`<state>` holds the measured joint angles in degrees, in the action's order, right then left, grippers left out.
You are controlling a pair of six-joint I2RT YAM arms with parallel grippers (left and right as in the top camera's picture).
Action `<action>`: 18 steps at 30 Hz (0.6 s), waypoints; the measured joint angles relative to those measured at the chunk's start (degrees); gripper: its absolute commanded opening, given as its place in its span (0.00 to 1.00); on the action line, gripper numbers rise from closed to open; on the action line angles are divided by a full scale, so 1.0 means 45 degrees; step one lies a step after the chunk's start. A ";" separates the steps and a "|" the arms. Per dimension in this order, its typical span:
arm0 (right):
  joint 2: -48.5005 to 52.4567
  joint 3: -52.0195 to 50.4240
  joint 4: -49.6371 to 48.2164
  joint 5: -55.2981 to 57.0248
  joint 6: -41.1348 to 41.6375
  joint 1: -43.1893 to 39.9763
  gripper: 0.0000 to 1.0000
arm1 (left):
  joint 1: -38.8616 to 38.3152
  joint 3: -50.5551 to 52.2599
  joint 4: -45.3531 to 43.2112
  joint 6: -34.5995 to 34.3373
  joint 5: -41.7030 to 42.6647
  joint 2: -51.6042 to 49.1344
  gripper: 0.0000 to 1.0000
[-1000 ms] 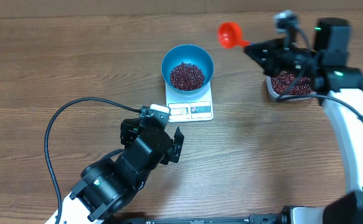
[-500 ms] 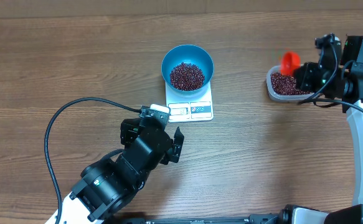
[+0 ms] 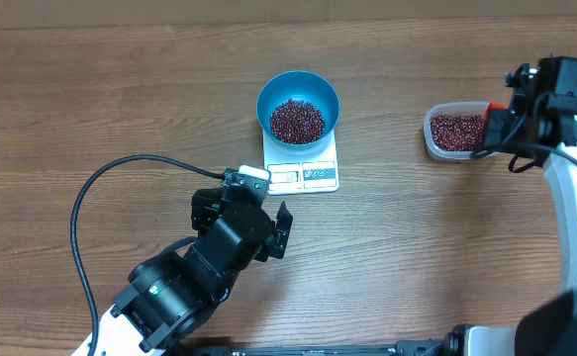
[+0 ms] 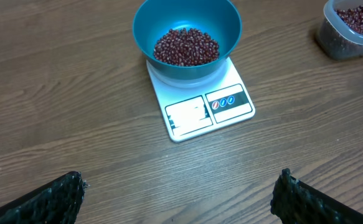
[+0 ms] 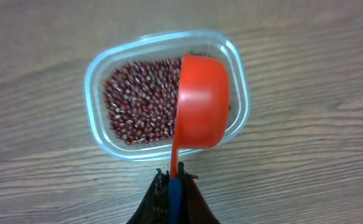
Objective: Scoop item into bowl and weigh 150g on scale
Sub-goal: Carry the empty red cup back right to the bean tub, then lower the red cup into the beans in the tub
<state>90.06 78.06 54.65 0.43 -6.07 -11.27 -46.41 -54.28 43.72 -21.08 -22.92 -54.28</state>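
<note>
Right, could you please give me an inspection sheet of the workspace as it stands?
Surface: wood-grain table.
Job's things: blue bowl holding beans, sitting on the white scale.
Also for the job: clear tub of more beans at the right.
Claws: left claw open, empty, facing the scale; right claw shut on the orange scoop, over the tub.
Cables: black cable looping above the table beside the left arm.
Surroundings: nothing seen.

Beans (image 3: pixel 298 120) in bowl (image 3: pixel 265 95) on scale (image 3: pixel 303 176); scoop (image 5: pixel 203 102) over tub (image 3: pixel 430 135), right

Wood-grain table (image 3: pixel 90 89), smooth bowl (image 4: pixel 228 28), clear plastic tub (image 5: pixel 93 93)
</note>
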 measured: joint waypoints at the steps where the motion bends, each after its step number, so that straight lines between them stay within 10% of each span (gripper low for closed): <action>1: 0.0282 -0.0005 0.0000 0.0010 -0.0005 0.0000 0.04 | 0.0000 0.0000 0.0000 0.0000 0.0000 0.0000 0.99; 18: 0.2671 -0.0005 -0.0097 -0.1413 -0.0471 0.0000 0.04 | 0.0000 0.0000 0.0000 0.0000 0.0000 0.0000 1.00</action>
<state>102.08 78.04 54.22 -5.93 -8.19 -11.27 -46.41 -54.28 43.72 -21.08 -22.92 -54.28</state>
